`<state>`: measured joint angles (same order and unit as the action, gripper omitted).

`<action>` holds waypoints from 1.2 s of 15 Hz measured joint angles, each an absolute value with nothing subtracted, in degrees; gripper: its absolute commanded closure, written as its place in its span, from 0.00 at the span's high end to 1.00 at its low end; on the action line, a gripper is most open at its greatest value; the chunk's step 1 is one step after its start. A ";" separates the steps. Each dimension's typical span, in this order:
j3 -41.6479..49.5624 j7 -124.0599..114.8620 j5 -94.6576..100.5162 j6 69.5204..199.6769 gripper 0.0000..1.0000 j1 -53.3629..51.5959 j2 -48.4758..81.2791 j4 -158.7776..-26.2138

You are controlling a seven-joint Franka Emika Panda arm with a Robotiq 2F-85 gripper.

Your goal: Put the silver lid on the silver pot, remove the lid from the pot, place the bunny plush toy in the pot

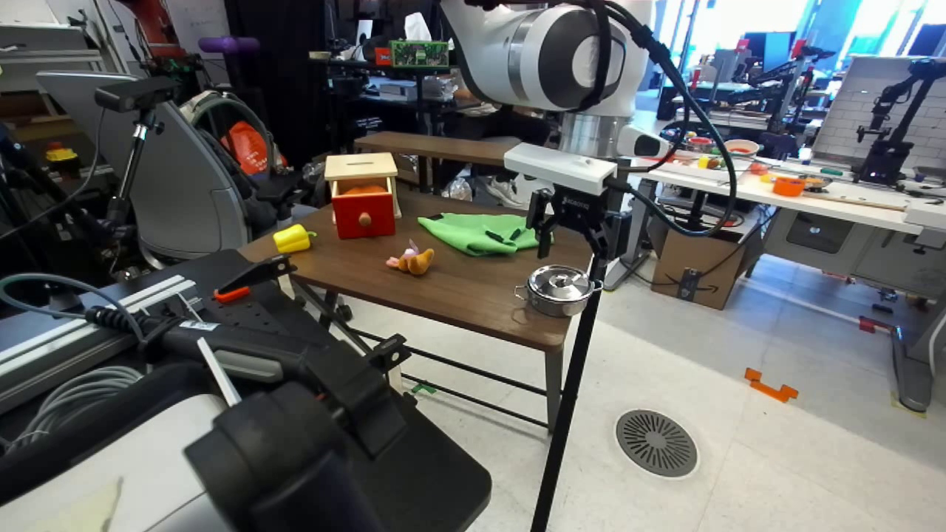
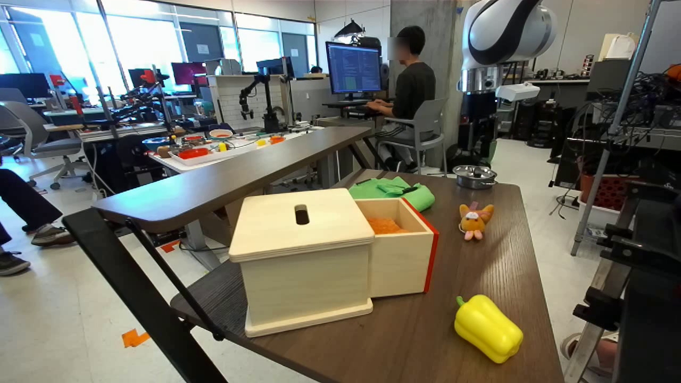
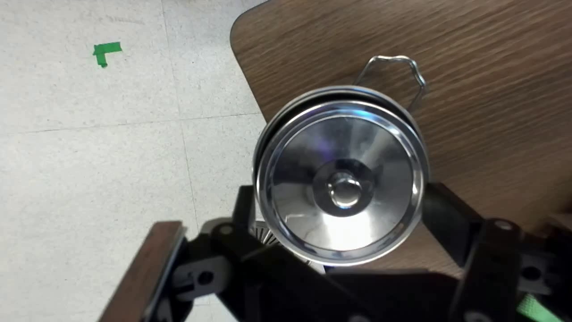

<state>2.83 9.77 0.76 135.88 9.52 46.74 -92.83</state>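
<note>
Here's the silver lid [image 1: 559, 283] lying on top of the silver pot [image 1: 554, 307], near the corner of the brown table [image 1: 473, 284], and the gripper [image 1: 571, 252] hangs just above, fingers [image 1: 545, 246] spread wide with nothing caught between them. Covering the pot looks done, so lifting the lid should be the play now. The wrist view puts the knob [image 3: 345, 191] right between those fingers, but a dark crescent at the pot's rim says the lid looks off centre — worth watching! Best line, I'd say: straight down over the knob, a gentle squeeze on that small, likely slick stub, then a level, vertical rise, lest the pot tag along or get nudged toward that close edge. Mind the wire handle [image 3: 391, 58] jutting from the pot, too. Looking wider, the bunny plush toy [image 2: 473, 220] sits outside the pot on the table, between it and the yellow pepper [image 2: 488, 329]. The green cloth [image 1: 473, 231] lies near the pot and could leave the lid tilted if it's set down there — aim for bare wood. Farther off stands the wooden box [image 2: 308, 276], its drawer [image 2: 401, 260] pulled out, well apart from this lift.
</note>
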 measured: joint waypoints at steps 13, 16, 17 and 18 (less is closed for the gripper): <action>2.31 9.78 0.77 133.20 1.00 9.48 42.96 -93.97; 2.23 9.78 0.78 131.99 1.00 9.16 43.84 -94.08; 2.24 9.77 0.83 131.94 1.00 9.08 44.19 -94.08; 2.27 9.77 0.85 131.93 1.00 9.02 44.50 -94.08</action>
<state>2.27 9.77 0.85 131.93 9.02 44.50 -94.08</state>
